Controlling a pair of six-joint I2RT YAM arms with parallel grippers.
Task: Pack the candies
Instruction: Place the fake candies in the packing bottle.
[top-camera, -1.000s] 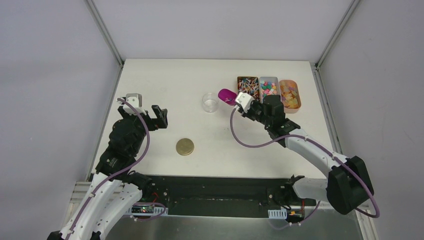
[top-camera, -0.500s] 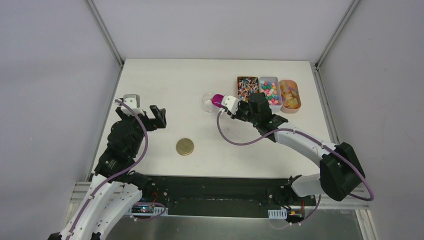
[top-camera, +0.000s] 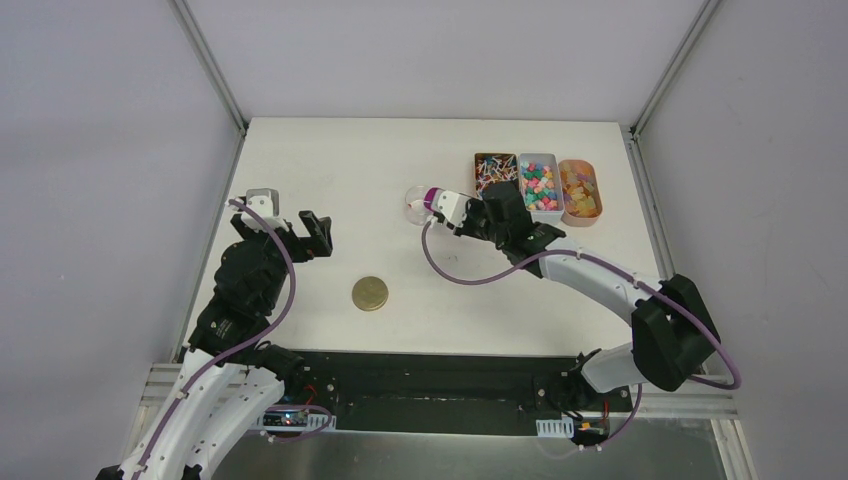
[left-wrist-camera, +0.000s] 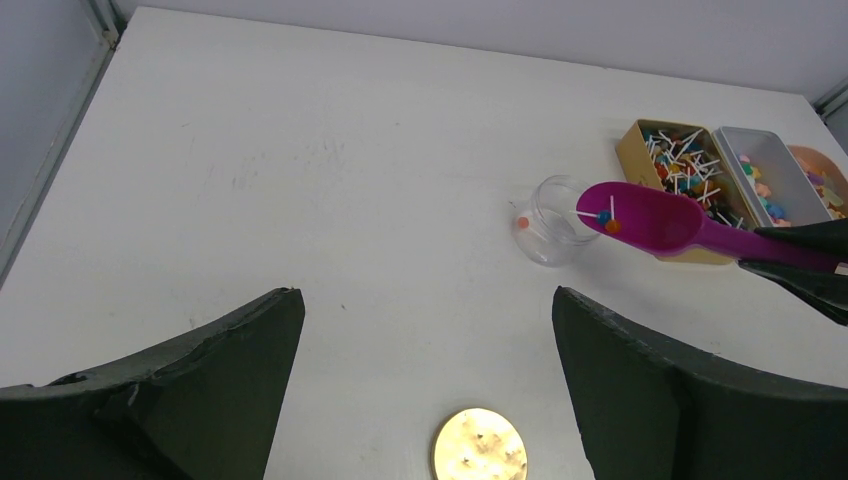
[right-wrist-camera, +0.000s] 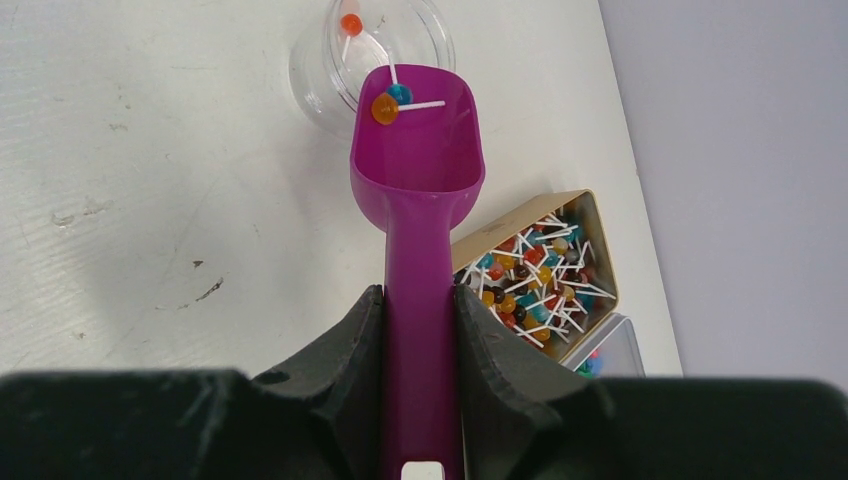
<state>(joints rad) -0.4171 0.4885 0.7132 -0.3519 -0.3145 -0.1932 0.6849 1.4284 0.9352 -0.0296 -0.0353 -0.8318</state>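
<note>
My right gripper (right-wrist-camera: 420, 295) is shut on the handle of a magenta scoop (right-wrist-camera: 418, 150). The scoop's mouth reaches over the rim of a clear round jar (right-wrist-camera: 320, 70) near mid-table (top-camera: 420, 203). Two small lollipop candies (right-wrist-camera: 388, 105), one orange and one blue, lie at the scoop's front lip. One orange candy (right-wrist-camera: 350, 24) sits inside the jar. More candies fill three tins at the back right: stick lollipops (top-camera: 495, 172), pastel pieces (top-camera: 538, 185) and orange ones (top-camera: 580, 190). My left gripper (left-wrist-camera: 425, 295) hangs open over bare table at the left, holding nothing.
A round gold lid (top-camera: 370, 293) lies flat on the table in front of the jar, between my left gripper's fingers in its wrist view (left-wrist-camera: 480, 445). The lollipop tin (right-wrist-camera: 535, 265) stands right beside the scoop handle. White walls and metal rails edge the table.
My right arm has carried the scoop leftward from beside the tins to over the jar's rim. The left arm has barely moved.
</note>
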